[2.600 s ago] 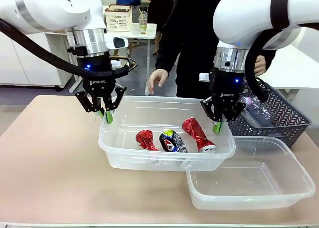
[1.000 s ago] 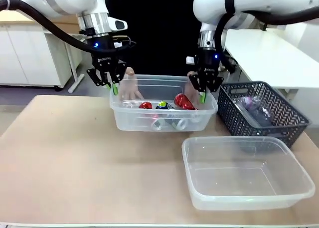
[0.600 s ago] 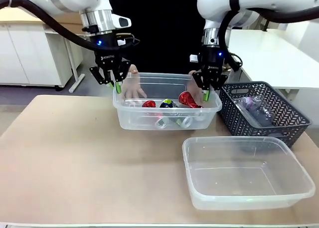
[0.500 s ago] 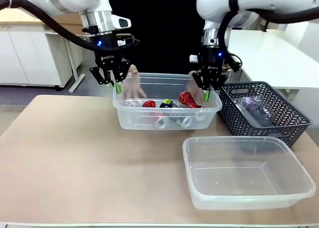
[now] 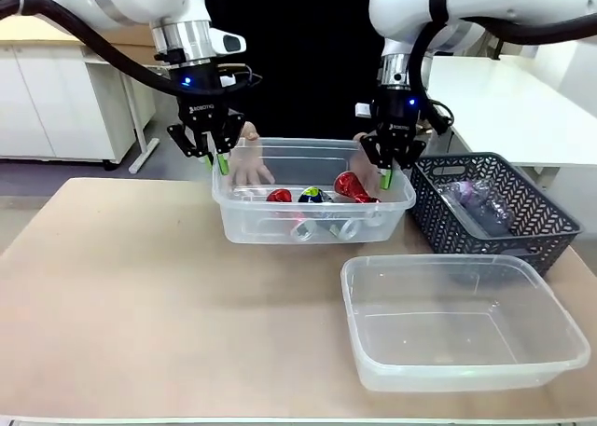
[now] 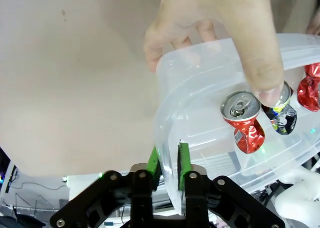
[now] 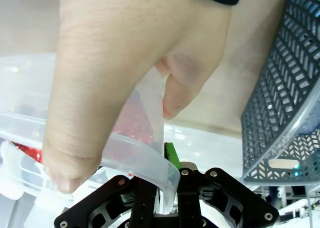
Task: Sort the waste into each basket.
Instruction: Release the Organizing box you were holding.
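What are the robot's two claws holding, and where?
Right end effector pinches the tub by its rim. Left end effector straddles the rim, slightly parted. The person's hands hold it too.

person's hand (image 7: 125, 83): cropped at top, hides tub (image 7: 30, 123) interior | dark basket (image 5: 522, 216) contents: indistinct

The near and 9 o'clock parts of the counter (image 5: 121, 305) lie bare and open to a reach. At 3 o'clock the way is blocked by the empty tub (image 5: 464, 322), with the grey basket (image 5: 490, 212) close behind it at 2 o'clock. At 12 o'clock the raised tub (image 5: 312, 191) stands in the way, with a gripper (image 5: 216, 158) and a hand (image 5: 244, 158) at its left rim, another gripper (image 5: 385, 171) at its right.
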Robot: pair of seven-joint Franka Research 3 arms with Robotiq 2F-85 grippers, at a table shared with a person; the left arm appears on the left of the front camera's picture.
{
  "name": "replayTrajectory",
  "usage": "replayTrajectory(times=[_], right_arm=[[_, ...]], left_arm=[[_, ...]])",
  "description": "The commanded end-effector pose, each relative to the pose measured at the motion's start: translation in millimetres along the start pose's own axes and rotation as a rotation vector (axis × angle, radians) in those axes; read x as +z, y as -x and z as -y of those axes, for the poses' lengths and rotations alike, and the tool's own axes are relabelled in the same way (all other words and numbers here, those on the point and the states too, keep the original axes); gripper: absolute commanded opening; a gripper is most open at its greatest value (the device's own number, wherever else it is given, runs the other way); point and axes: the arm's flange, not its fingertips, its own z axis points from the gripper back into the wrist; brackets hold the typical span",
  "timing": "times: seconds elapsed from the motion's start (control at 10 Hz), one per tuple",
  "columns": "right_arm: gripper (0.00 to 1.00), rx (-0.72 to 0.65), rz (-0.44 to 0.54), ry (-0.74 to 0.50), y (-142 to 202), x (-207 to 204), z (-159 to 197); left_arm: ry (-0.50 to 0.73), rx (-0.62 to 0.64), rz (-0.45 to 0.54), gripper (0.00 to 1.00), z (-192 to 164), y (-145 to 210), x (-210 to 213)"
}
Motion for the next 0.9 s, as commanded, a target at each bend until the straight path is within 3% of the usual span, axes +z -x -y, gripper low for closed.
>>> replayTrajectory(times=[0.0, 0.1, 0.2, 0.3, 0.4, 0.6, 0.8], right_arm=[[0.62, -0.083, 0.160, -0.099, 36, -2, 25], [1.00, -0.112, 0.268, -0.154, 57, 1, 37], [0.66, -0.129, 0.353, -0.198, 75, 5, 49], [1.00, -0.150, 0.431, -0.250, 93, 9, 62], [1.00, -0.142, 0.517, -0.321, 108, 12, 75], [1.00, -0.018, 0.596, -0.538, 129, 11, 92], [1.00, -0.060, 0.684, -0.600, 133, 7, 101]], left_arm=[[-0.007, -0.041, 0.058, 0.79, 8, 11, 6], [-0.034, -0.035, 0.072, 1.00, 8, 15, 8], [-0.049, -0.033, 0.093, 1.00, 7, 20, 10], [-0.066, -0.029, 0.120, 1.00, 2, 28, 15], [-0.067, -0.019, 0.149, 1.00, -5, 35, 20], [-0.017, -0.058, 0.237, 1.00, -21, 56, 25], [0.066, -0.134, 0.339, 1.00, -29, 59, 21]])
